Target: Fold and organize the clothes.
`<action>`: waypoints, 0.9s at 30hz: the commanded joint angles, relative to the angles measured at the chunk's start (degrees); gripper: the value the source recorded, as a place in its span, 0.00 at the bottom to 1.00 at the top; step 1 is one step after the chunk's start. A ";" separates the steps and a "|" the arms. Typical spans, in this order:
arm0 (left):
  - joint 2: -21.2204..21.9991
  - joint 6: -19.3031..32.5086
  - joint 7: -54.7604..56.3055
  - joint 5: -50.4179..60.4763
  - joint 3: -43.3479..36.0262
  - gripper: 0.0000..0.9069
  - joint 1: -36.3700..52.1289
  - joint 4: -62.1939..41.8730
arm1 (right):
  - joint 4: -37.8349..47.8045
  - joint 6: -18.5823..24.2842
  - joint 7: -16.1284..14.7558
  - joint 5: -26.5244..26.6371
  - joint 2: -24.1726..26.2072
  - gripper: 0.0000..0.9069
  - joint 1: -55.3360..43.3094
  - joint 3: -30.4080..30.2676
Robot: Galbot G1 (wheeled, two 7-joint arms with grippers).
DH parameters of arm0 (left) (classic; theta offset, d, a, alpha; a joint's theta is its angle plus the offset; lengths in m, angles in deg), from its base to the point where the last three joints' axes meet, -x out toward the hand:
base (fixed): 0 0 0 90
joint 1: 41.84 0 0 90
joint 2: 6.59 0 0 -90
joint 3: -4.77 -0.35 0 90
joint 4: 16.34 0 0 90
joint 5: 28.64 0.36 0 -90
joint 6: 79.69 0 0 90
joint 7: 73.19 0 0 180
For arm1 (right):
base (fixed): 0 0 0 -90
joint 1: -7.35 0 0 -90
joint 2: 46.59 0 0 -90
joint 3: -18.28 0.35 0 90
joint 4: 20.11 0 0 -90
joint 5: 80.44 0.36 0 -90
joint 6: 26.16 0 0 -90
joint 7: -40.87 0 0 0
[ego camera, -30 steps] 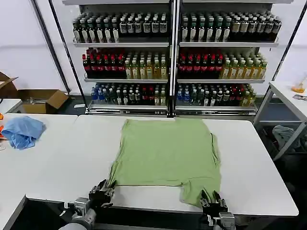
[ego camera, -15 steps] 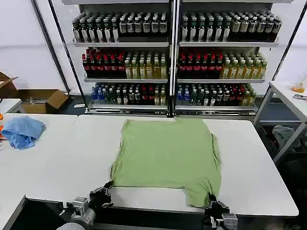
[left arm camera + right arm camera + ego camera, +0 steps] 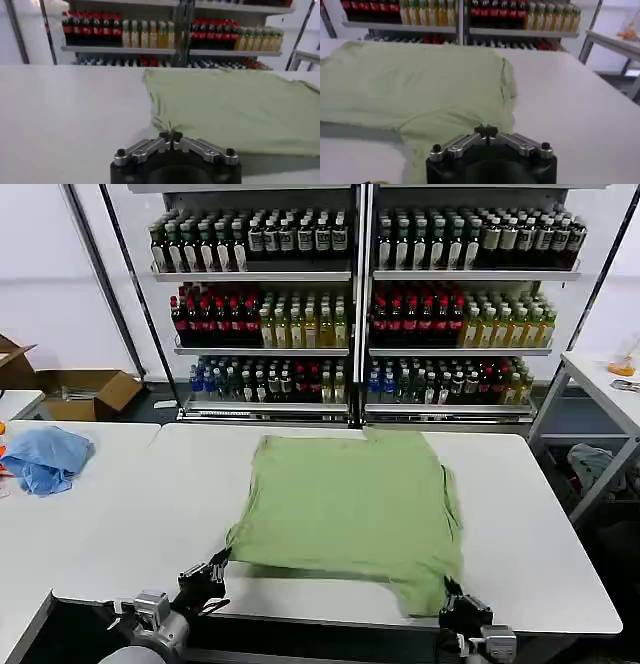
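Observation:
The light green shirt (image 3: 350, 504) lies spread on the white table (image 3: 540, 534), its near hem lifted off it close to the front edge. My left gripper (image 3: 212, 569) is shut on the shirt's near left corner, which is drawn out to a point. At the near right, my right gripper (image 3: 452, 596) is shut on a flap of the shirt that reaches past the hem. In the left wrist view the gripper (image 3: 171, 135) pinches a small tuft of the shirt (image 3: 235, 105). In the right wrist view the gripper (image 3: 485, 131) is closed on the bunched shirt (image 3: 415, 85).
A light blue cloth (image 3: 45, 456) lies on the adjoining table at the far left. Shelves of bottles (image 3: 360, 314) stand behind the table. A cardboard box (image 3: 90, 392) sits at the back left, and another table (image 3: 610, 384) stands at the right.
Both grippers have risen from the table, lifting the shirt's near corners with them. The shirt's far edge has stayed in place and its near hem is raised.

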 commanded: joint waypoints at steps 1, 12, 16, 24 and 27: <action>-0.80 0.24 -0.27 -1.15 -0.75 0.02 2.88 0.25 | -0.71 1.22 -0.71 1.55 3.42 0.00 -4.94 1.49; -1.93 0.45 -0.40 -1.13 -6.24 0.02 14.99 -9.71 | 10.42 -1.07 -1.09 3.00 8.45 0.00 -20.60 -2.04; -1.52 0.49 -0.37 -0.69 -8.65 0.02 18.34 -12.66 | 13.50 -1.65 -1.50 3.13 9.39 0.00 -23.71 -3.19; -0.16 1.09 -0.24 1.16 -12.59 0.02 23.53 -18.33 | 20.50 -2.28 -3.02 0.88 11.36 0.00 -29.16 -6.39; 0.27 1.41 -0.19 2.55 -13.48 0.02 24.78 -19.94 | 22.33 -2.51 -3.80 -0.30 11.61 0.00 -30.58 -7.87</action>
